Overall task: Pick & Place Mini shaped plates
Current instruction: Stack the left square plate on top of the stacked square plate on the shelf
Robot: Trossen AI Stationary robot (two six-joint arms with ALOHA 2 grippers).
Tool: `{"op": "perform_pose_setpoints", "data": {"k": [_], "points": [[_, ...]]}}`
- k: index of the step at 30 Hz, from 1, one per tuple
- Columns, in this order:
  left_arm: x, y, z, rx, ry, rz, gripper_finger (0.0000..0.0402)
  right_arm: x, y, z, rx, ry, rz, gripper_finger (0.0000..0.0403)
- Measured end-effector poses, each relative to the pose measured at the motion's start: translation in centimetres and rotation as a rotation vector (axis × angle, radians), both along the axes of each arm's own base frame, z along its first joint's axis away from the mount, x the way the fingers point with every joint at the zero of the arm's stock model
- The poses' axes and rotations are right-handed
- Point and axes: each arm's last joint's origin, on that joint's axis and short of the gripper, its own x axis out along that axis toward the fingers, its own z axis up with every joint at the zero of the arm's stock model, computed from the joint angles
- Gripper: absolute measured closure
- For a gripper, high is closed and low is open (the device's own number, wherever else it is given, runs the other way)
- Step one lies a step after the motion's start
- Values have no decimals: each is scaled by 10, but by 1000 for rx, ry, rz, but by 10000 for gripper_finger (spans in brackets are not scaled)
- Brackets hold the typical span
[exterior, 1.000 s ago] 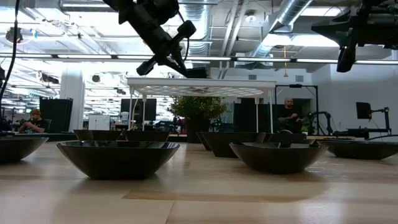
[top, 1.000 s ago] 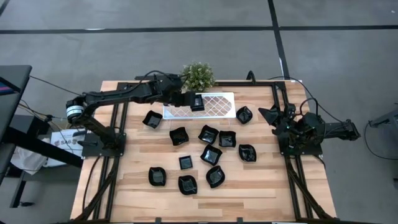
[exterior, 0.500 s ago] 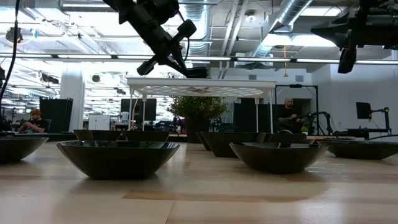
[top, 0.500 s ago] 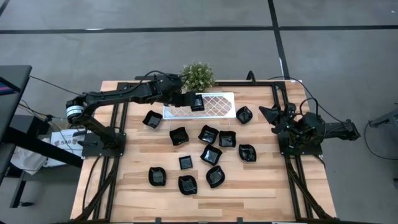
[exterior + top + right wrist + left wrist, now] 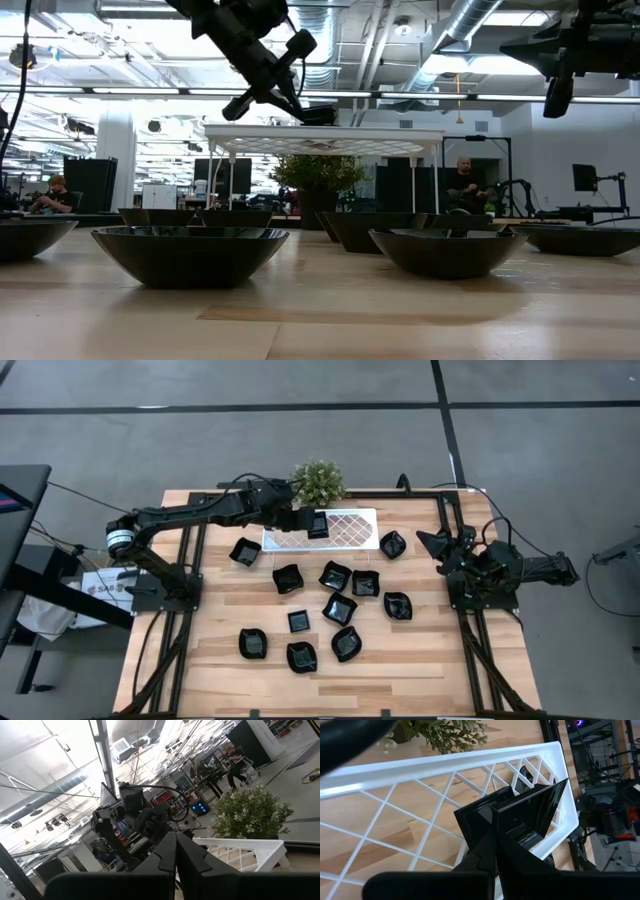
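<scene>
Several glossy black mini plates (image 5: 335, 575) lie scattered on the wooden table, each resting on its base. One more square plate (image 5: 317, 524) is in my left gripper (image 5: 306, 521), which is shut on it over the middle of the white lattice tray (image 5: 350, 530). In the low view the plate (image 5: 318, 115) sits just above the tray top (image 5: 330, 131). My right gripper (image 5: 441, 546) waits shut above the table's right edge, touching nothing. My left gripper (image 5: 492, 855) pinches the square plate by the rim (image 5: 506, 827) of one side, between its two fingers. The fingers come from the table's left, slanting down. The plate is roughly level over the tray; whether its underside touches the lattice, I cannot tell.
A small green potted plant (image 5: 318, 482) stands at the far edge, right behind the tray. Another plate (image 5: 393, 544) lies by the tray's right end and one (image 5: 245, 552) by its left end. Bare wood shows along the near edge (image 5: 400, 680).
</scene>
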Motion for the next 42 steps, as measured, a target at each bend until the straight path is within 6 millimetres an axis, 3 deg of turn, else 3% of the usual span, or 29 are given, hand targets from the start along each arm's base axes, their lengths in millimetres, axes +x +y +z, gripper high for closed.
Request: {"op": "perform_pose_setpoints", "data": {"k": [30,42], "points": [[1,0,1,21,-10,-20,329,0,0,0,0,0,0,403],[0,0,2,2,-17,-36,327,0,0,0,0,0,0,403]]}}
